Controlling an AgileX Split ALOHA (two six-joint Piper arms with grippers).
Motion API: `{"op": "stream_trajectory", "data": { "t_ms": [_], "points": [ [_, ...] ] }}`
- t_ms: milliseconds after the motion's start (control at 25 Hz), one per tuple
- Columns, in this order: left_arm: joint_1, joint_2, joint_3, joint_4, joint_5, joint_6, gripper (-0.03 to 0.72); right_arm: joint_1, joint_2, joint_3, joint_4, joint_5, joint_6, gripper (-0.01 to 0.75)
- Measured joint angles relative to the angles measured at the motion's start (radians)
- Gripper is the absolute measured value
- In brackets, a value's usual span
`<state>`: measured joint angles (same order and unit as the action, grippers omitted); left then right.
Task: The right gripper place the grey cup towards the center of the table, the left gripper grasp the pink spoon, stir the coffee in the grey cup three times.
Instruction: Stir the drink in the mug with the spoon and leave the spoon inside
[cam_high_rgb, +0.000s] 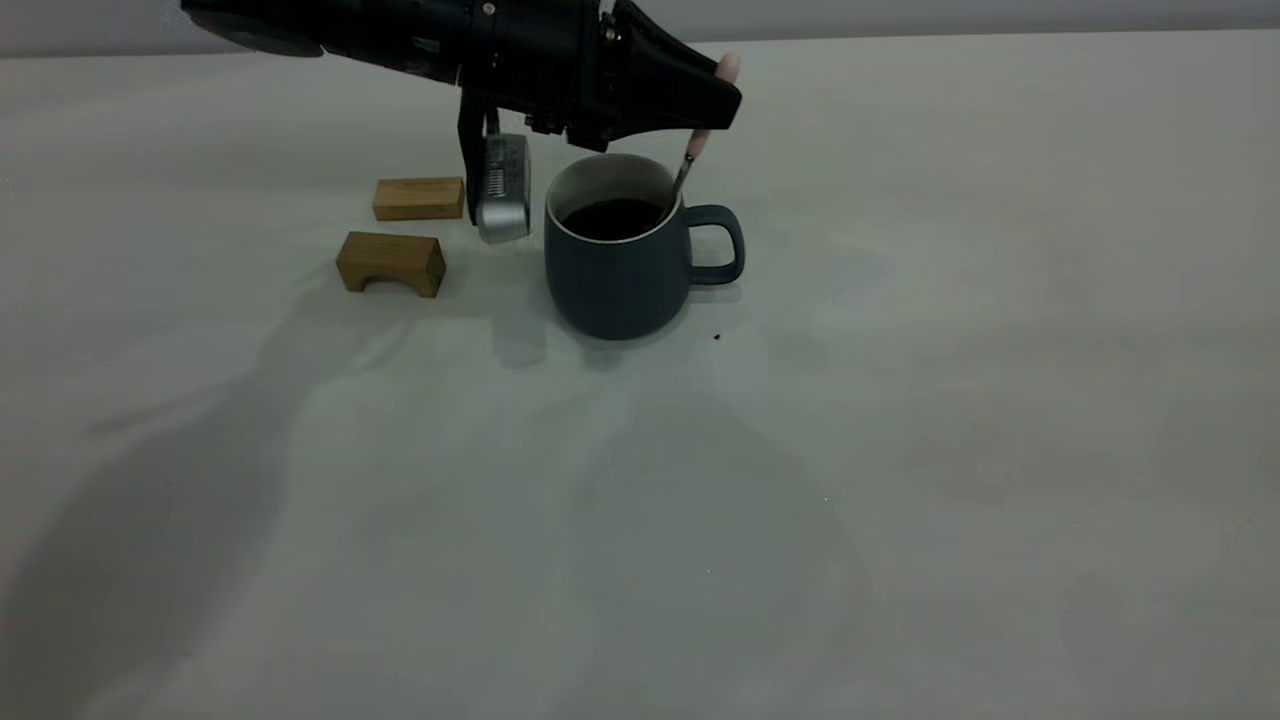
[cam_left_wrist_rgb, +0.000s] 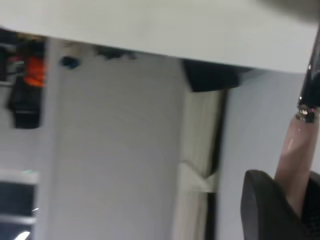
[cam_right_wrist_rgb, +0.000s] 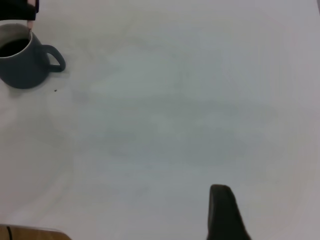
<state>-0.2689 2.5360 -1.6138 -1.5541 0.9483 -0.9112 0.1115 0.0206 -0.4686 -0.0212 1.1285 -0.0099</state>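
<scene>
Exterior view: left gripper reaches in from upper left of the frame, jaws closed on the pink spoon, held steeply with its metal neck dipping into the coffee. Grey cup stands upper centre on the table, handle toward frame right. Two wooden blocks sit left of the cup, apart from it. Right gripper shows only one dark finger at the lower edge of the right wrist view; its jaw state cannot be told.
</scene>
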Motion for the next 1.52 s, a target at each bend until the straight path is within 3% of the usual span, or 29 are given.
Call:
{"op": "stream_trajectory", "data": {
  "t_ms": [160, 400, 640, 840, 1080, 1520],
  "points": [
    [0.022, 0.0, 0.0, 0.087, 0.05, -0.057, 0.168, 0.0, 0.0, 0.0, 0.0, 0.0, 0.0, 0.491],
    [0.07, 0.0, 0.0, 0.143, 0.036, -0.081, 0.168, 0.0, 0.0, 0.0, 0.0, 0.0, 0.0, 0.491],
    [0.086, 0.0, 0.0, 0.108, -0.046, -0.083, 0.168, 0.0, 0.0, 0.0, 0.0, 0.0, 0.0, 0.491],
    [0.054, 0.0, 0.0, 0.013, -0.057, -0.073, 0.168, 0.0, 0.0, 0.0, 0.0, 0.0, 0.0, 0.491],
    [0.038, 0.0, -0.001, 0.0, 0.021, -0.063, 0.168, 0.0, 0.0, 0.0, 0.0, 0.0, 0.0, 0.491],
    [0.085, 0.0, -0.004, 0.187, 0.084, -0.182, 0.168, 0.0, 0.0, 0.0, 0.0, 0.0, 0.0, 0.491]
  ]
}}
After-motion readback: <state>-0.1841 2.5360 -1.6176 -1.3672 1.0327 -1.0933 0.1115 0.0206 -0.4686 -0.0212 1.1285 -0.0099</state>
